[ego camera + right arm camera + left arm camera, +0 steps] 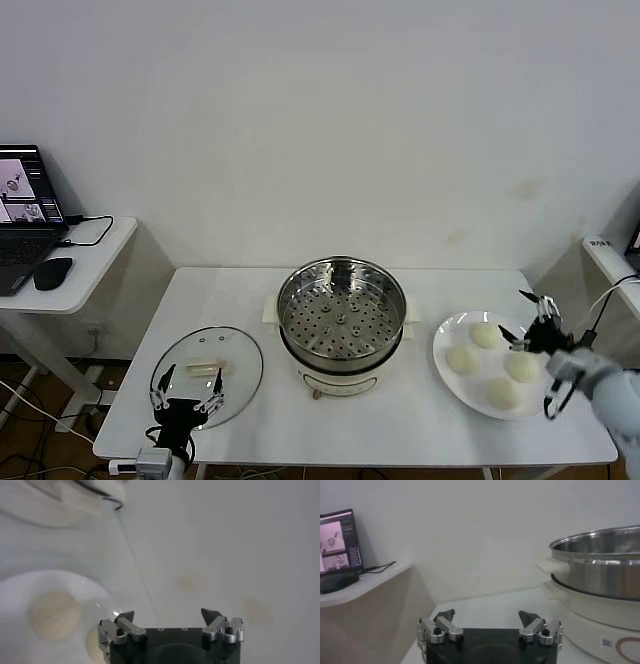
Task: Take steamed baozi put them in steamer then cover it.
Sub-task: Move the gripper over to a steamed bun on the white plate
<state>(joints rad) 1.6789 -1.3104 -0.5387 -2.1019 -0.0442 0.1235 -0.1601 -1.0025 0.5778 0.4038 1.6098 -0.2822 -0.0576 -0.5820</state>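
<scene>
The steamer (341,318) stands uncovered at the table's centre, its perforated tray bare; its steel wall also shows in the left wrist view (600,560). Four steamed baozi (486,335) (461,359) (521,366) (502,393) lie on a white plate (447,385) to its right. The cover (235,365) lies flat on the table at the left. My right gripper (520,316) is open and empty above the plate's far right side; its wrist view shows the gripper (167,613), one baozi (54,615), part of a second and the plate (75,580). My left gripper (188,380) (486,614) is open and empty over the cover's near edge.
A side desk (95,255) at the left holds a laptop (25,205) and a mouse (52,272); the laptop also shows in the left wrist view (337,540). A wall stands behind the white table (400,420). A shelf edge (610,258) is at the far right.
</scene>
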